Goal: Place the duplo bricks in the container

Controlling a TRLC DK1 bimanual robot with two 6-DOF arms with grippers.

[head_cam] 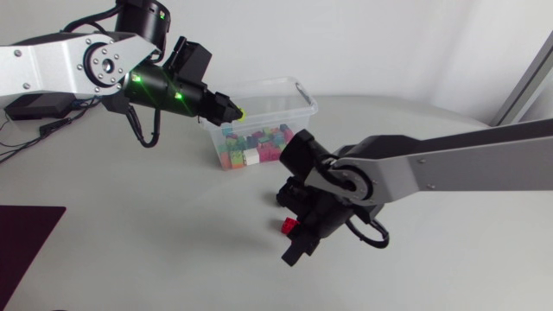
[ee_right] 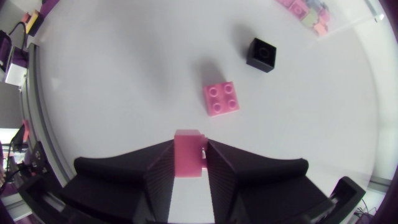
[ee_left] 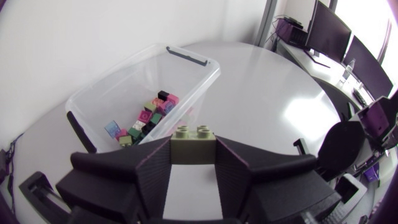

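1. An olive brick [ee_left: 193,148] is gripped between the fingers of the left gripper [ee_left: 193,155]. Its studs face up, and its long axis runs from finger to finger.
2. The brick is held close by the rim of the clear container [ee_left: 86,94], at the end where the mixed bricks [ee_left: 147,118] are heaped. The far part of the container floor shows bare.
3. A red brick [ee_right: 188,142] is pinched in a narrow grip by the right gripper [ee_right: 189,155], low over the table [ee_right: 124,62]. Its longer visible side lies along the fingers.
4. Ahead of that gripper a pink four-stud brick [ee_right: 221,98] lies flat with its studs up, turned slightly askew. A black brick [ee_right: 261,54] sits farther ahead.
5. The two loose bricks are kept apart from each other, between the right gripper and the container, and well in from the table's curved edge.
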